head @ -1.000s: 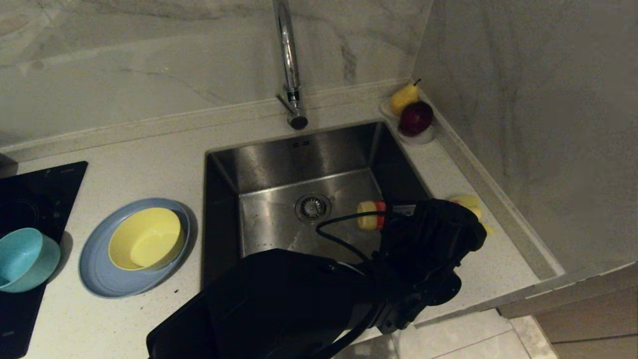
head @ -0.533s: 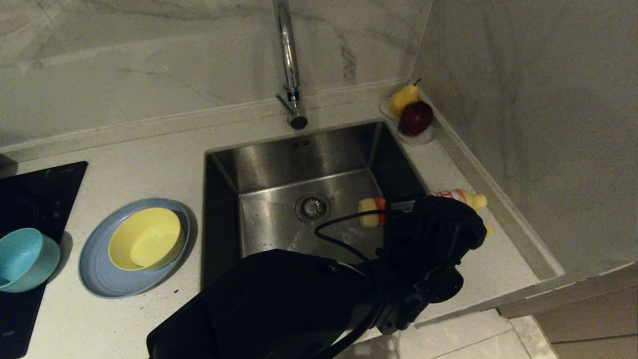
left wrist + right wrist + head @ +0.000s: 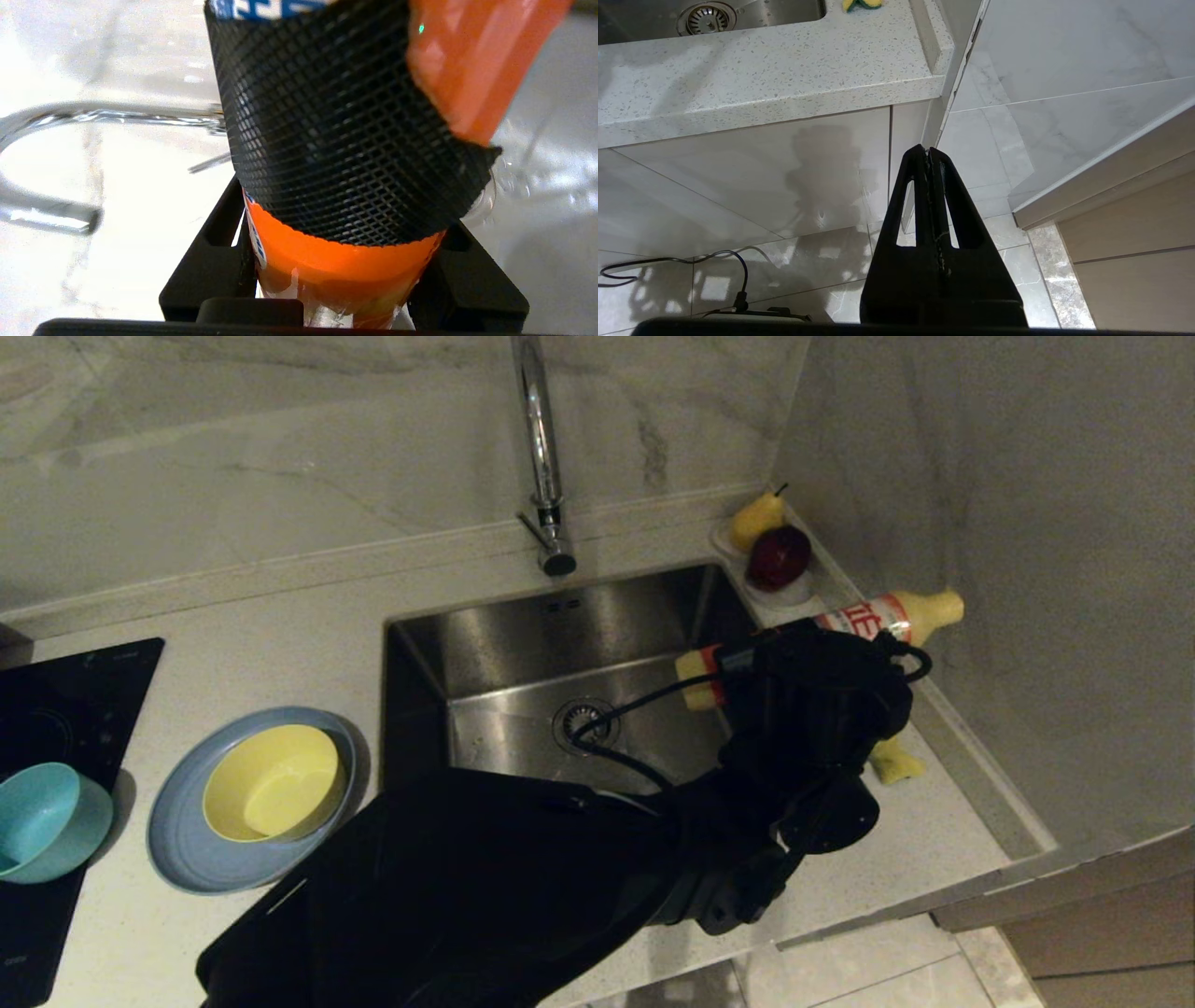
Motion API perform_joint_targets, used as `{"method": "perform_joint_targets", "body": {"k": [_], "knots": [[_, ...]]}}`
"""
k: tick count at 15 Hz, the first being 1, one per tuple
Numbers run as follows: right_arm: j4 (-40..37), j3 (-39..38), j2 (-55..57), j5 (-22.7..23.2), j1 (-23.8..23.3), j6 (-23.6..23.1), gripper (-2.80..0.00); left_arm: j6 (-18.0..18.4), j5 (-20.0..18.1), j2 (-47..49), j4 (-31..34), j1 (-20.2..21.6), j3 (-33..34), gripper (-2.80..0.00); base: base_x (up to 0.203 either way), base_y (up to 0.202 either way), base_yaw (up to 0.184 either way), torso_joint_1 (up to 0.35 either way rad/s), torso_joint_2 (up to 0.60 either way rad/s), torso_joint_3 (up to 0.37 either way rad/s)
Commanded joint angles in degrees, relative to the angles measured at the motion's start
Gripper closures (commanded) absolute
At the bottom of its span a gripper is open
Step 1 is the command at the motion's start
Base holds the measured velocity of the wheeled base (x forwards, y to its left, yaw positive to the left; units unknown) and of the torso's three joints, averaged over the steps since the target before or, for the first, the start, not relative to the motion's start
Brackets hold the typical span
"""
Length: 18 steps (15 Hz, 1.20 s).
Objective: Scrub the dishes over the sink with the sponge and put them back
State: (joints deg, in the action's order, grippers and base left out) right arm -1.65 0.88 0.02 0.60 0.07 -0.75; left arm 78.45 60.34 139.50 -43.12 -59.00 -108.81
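currently the left gripper point(image 3: 803, 658) clamps a yellow orange-labelled squeeze bottle point(image 3: 920, 613) level, at the steel sink point(image 3: 560, 616)'s three o'clock rim, likely for dosing soap.

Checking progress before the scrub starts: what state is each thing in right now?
Left pincer: shut on bottle, lifted at the sink's right edge.
Bottle: held lying sideways.
Right pincer: shut, empty, low beside the cabinet.
Sponge: lying on the counter, untouched.
Yellow bowl: upright on the blue plate.
Teal bowl: upright on the cooktop.
Sink: empty.

Yellow bowl point(image 3: 272, 782) on blue plate point(image 3: 191, 859)
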Motion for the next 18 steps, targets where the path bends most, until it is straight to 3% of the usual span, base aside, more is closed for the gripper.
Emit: {"method": "perform_joint_targets", "body": {"k": [1,7,9,12,18], "knots": [[0.0,0.0,-0.1,0.0,0.0,0.0,0.0,-2.4,-1.1,-4.9,-0.9,0.0,0.0,0.0,0.0,0.0,0.0,0.0,0.0,0.0],[0.0,0.0,-0.1,0.0,0.0,0.0,0.0,-9.9,-11.8,-15.0,-0.6,0.0,0.0,0.0,0.0,0.0,0.0,0.0,0.0,0.0],[0.0,0.0,-0.1,0.0,0.0,0.0,0.0,-14.6,-15.0,-18.8,-0.5,0.0,0.0,0.0,0.0,0.0,0.0,0.0,0.0,0.0],[0.0,0.0,-0.1,0.0,0.0,0.0,0.0,-22.0,-16.1,-23.8,-0.5,0.0,0.2,0.0,0.0,0.0,0.0,0.0,0.0,0.0],[0.0,0.0,-0.1,0.0,0.0,0.0,0.0,-26.8,-16.5,-31.8,0.4,0.1,1.3,0.0,0.0,0.0,0.0,0.0,0.0,0.0]]}}
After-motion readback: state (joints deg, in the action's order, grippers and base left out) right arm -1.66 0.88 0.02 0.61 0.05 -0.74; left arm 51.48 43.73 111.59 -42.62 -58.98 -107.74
